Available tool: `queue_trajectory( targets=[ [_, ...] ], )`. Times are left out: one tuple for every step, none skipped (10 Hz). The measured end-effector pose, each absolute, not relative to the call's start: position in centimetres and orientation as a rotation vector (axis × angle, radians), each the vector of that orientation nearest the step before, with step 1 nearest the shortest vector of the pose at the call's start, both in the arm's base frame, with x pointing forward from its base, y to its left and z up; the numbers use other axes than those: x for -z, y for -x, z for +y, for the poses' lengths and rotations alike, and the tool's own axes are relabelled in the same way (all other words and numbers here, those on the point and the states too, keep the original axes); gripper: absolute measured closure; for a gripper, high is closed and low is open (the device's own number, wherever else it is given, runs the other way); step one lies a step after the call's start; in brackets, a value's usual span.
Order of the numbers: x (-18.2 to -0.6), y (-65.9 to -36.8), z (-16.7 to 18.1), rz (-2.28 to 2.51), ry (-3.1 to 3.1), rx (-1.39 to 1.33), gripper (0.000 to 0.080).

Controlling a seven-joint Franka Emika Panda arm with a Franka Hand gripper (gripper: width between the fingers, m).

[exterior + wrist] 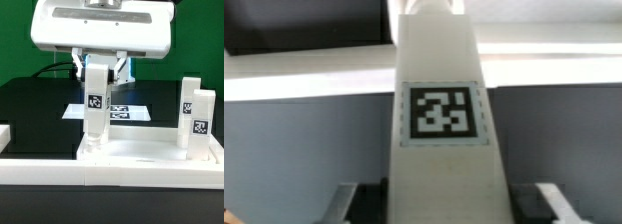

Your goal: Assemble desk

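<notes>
**Leg held upright at the panel's corner**

Covering the work surface is a black table point(30, 105), with a green backdrop behind. The marker board point(125, 110) lies flat mid-table. The only markings are black-and-white square tags; no readable text. The gripper point(99, 72) is clamped on a white leg point(95, 110), upright just above the desk panel point(150, 155) at the exterior view's left. Two more legs point(195, 118) stand at the right. A white rail point(60, 172) fronts the panel.

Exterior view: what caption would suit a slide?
End effector holds a tagged white leg upright above the desk panel, two legs already standing.
</notes>
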State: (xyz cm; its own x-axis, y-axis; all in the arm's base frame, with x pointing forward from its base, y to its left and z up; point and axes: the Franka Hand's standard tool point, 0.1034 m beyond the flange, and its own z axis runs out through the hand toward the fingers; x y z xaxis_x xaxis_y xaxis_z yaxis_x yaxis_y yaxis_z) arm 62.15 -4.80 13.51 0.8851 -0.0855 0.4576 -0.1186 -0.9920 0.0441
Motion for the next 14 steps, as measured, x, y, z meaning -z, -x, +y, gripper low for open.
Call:
queue_trajectory(
  targets=[
    [-13.4,-62.3,-4.6,-0.156,-2.982,-0.718,0.0511],
    [-13.2,-62.4,-4.5,-0.153,-2.981,-0.716,0.0511],
    [-13.0,-62.3,-4.7,-0.153,-2.978,-0.714,0.0511],
    [-12.9,-62.4,-4.9,-0.156,-2.973,-0.719,0.0511],
    [-12.8,-62.5,-5.2,-0.160,-2.969,-0.721,0.0511],
    [-12.8,-62.6,-5.4,-0.165,-2.966,-0.722,0.0511],
    [-12.7,-62.6,-5.6,-0.168,-2.966,-0.720,0.0511],
    [-12.6,-62.6,-5.6,-0.168,-2.966,-0.718,0.0511],
    [-12.2,-62.5,-5.5,-0.163,-2.967,-0.710,0.0511],
    [-12.0,-62.5,-5.3,-0.157,-2.967,-0.708,0.0511],
    [-12.0,-62.5,-5.1,-0.151,-2.961,-0.721,0.0511],
    [-11.9,-62.6,-4.9,-0.147,-2.962,-0.722,0.0511],
    [-11.9,-62.5,-5.0,-0.149,-2.962,-0.720,0.0511],
    [-11.9,-62.5,-5.0,-0.149,-2.962,-0.720,0.0511]
  ],
)
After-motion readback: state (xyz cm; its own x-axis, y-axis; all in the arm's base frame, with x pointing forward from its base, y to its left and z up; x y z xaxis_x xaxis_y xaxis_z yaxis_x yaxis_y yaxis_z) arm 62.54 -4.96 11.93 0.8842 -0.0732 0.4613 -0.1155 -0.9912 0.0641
